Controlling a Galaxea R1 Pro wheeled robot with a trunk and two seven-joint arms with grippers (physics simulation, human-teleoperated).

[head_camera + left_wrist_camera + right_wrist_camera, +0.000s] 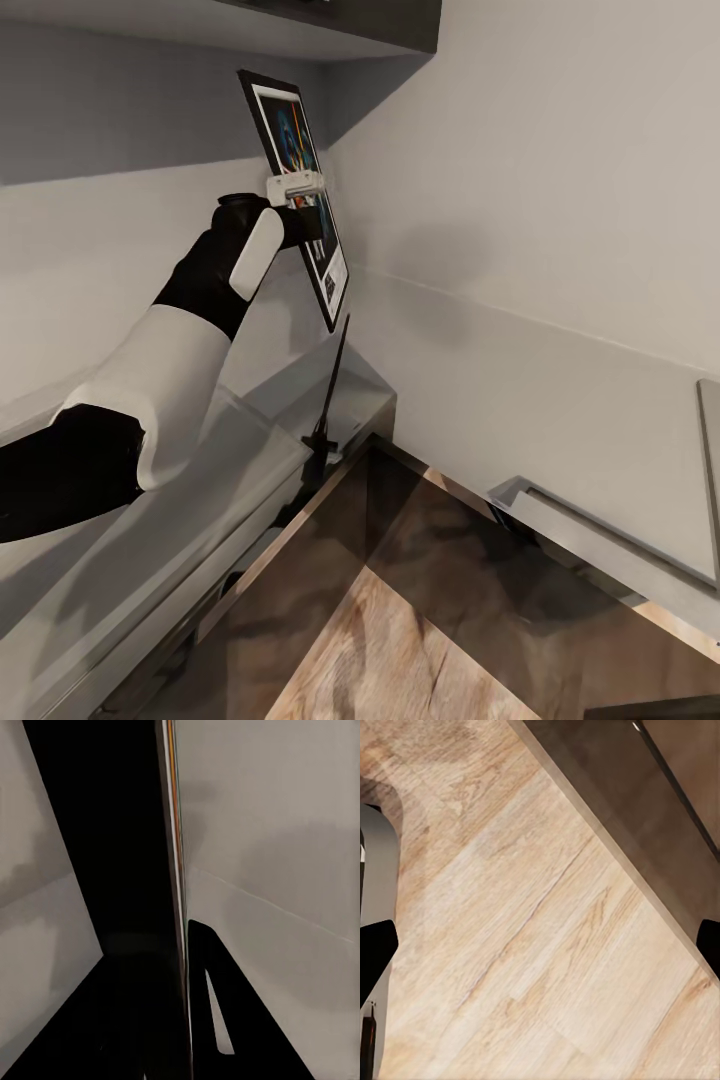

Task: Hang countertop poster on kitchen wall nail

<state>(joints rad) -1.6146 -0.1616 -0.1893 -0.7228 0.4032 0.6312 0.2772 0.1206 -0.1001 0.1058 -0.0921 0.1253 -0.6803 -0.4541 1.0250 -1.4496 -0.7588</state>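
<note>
Head view: the left gripper [297, 195] clamps the poster [300, 140] raised beside the corner wall [520, 180]; hanging step.

Left wrist view: poster edge-on between the fingers.

Right wrist view: the right gripper's black fingertips [375, 949] stand wide apart over the floor [540, 930].

Next: probably locate a nail.

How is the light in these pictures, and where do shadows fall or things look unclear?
Head view: soft even light; the poster held in the left gripper throws a faint blurred shadow on the wall. Left wrist view: the poster is edge-on, its back black and without detail. Right wrist view: the wooden floor is bright, darker toward one corner.
</note>
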